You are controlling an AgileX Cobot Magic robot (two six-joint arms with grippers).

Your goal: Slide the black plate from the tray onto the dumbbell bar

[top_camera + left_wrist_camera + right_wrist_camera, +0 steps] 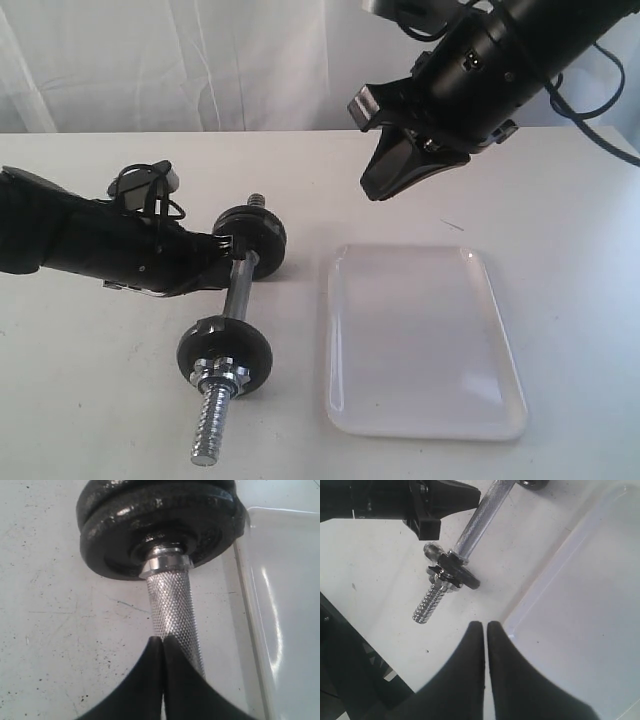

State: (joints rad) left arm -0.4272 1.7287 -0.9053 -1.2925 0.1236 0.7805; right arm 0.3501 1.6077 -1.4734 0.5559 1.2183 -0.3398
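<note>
The dumbbell bar (235, 295) lies on the white table, left of the tray (420, 340), which holds nothing. At the bar's far end two black discs (160, 525) sit face to face; I cannot tell which of them is the black plate. A single disc with a silver nut (225, 350) sits at the near end. My left gripper (232, 250) is shut, its tips (163, 638) resting against the knurled bar (172, 605) just inside the far discs. High over the tray's far left corner, my right gripper (375, 190) hangs shut and holds nothing (485, 624).
The bar's bare threaded end (210, 425) points toward the table's front edge. The left arm's black body (90, 245) lies low across the table's left side. A white curtain (200, 60) closes the back. The right wrist view shows the table edge with dark floor (350, 680) beyond.
</note>
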